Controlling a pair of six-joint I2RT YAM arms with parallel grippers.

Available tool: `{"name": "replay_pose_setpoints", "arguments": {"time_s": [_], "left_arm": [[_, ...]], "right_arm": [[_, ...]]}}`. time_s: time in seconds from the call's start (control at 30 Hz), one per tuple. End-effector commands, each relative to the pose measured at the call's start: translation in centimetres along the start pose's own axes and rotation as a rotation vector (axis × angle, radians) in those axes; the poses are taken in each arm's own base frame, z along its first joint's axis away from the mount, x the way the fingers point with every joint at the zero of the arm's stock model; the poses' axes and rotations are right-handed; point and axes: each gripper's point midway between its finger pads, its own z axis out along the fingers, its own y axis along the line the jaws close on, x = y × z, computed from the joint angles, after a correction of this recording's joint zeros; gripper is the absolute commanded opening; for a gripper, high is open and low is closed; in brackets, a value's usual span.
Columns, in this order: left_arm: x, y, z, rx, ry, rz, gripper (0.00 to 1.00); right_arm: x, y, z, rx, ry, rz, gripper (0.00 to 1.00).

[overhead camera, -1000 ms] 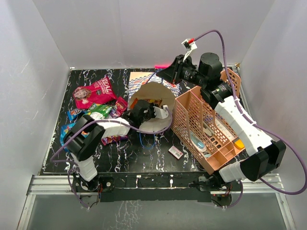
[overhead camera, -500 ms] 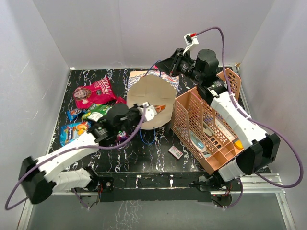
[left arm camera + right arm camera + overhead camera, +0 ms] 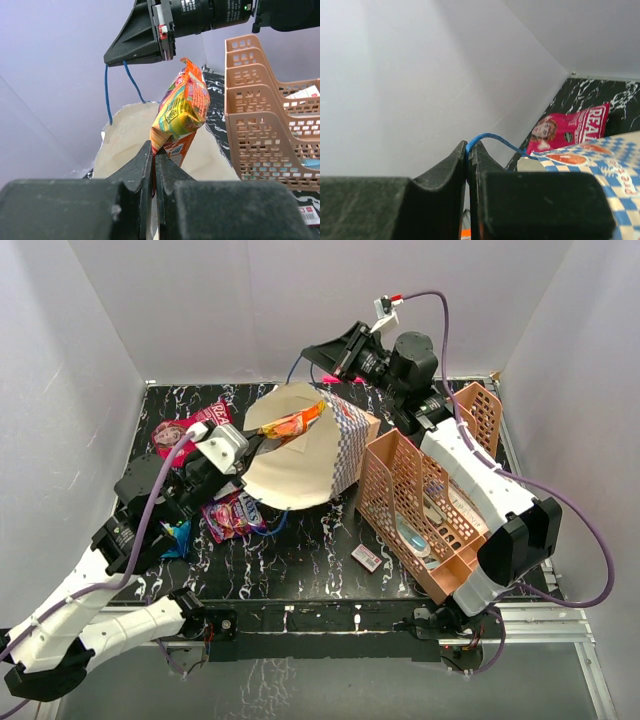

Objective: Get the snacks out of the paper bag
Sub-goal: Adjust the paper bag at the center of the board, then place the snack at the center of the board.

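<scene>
The paper bag (image 3: 345, 445) lies tipped, its white inside (image 3: 290, 470) facing left. My right gripper (image 3: 312, 353) is shut on one blue cord handle (image 3: 492, 137) and holds it up above the bag; its fingertips (image 3: 468, 146) pinch the cord. My left gripper (image 3: 154, 147) is shut on the bottom edge of an orange snack packet (image 3: 182, 107), which hangs at the bag's mouth (image 3: 293, 424). Other snacks lie on the table at the left: a pink-red bag (image 3: 178, 430) and a purple packet (image 3: 232, 515).
The peach perforated rack (image 3: 430, 510) stands right of the bag, touching it, with items in it. A small white-pink box (image 3: 367, 558) lies near the front edge. White walls enclose the black marbled table (image 3: 310, 560) on three sides.
My left arm has drawn back to the left, out of the bag, with the orange packet in its jaws. My right gripper has moved left and up with the cord, tipping the bag.
</scene>
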Motion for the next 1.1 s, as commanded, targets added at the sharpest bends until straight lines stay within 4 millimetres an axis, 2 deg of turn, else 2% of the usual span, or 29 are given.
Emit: {"name": "replay_pose_setpoints", "arguments": {"time_s": [0.0,0.07,0.2,0.3,0.43,0.53,0.67,0.77,0.97,1.07], "left_arm": [[-2.7,1.6,-0.2,-0.074,-0.089,-0.036,0.00],[-2.6,2.0,-0.3,-0.095,-0.079,-0.044,0.00],[-2.6,2.6,-0.9,-0.128,-0.062,-0.079,0.00],[-2.9,3.8,-1.7,-0.195,-0.052,-0.118,0.00],[-3.3,5.8,-2.4,-0.303,-0.030,-0.178,0.00],[-2.4,6.8,-1.8,-0.375,0.041,-0.188,0.00],[0.3,8.3,-0.9,-0.511,0.218,-0.200,0.00],[1.3,8.9,-0.5,-0.565,0.268,-0.189,0.00],[3.8,10.3,-0.9,-0.651,0.320,-0.201,0.00],[6.1,11.8,-1.3,-0.684,0.377,-0.250,0.00]], "right_arm": [[-7.5,3.0,-0.7,-0.020,-0.265,-0.034,0.08],[-9.1,-0.3,-1.1,0.070,-0.327,-0.045,0.08],[-10.6,-7.9,-1.9,0.193,-0.323,-0.037,0.08],[-11.0,-12.0,-2.7,0.235,-0.281,-0.039,0.08],[-10.1,-16.4,-4.0,0.276,-0.203,-0.036,0.08],[-9.0,-18.0,-4.7,0.298,-0.155,-0.039,0.08],[-7.9,-19.4,-5.4,0.330,-0.123,-0.048,0.08],[-7.8,-19.0,-5.7,0.327,-0.105,-0.080,0.08],[-8.6,-16.4,-6.1,0.290,-0.101,-0.121,0.09],[-8.8,-16.0,-6.5,0.301,-0.096,-0.146,0.17]]}}
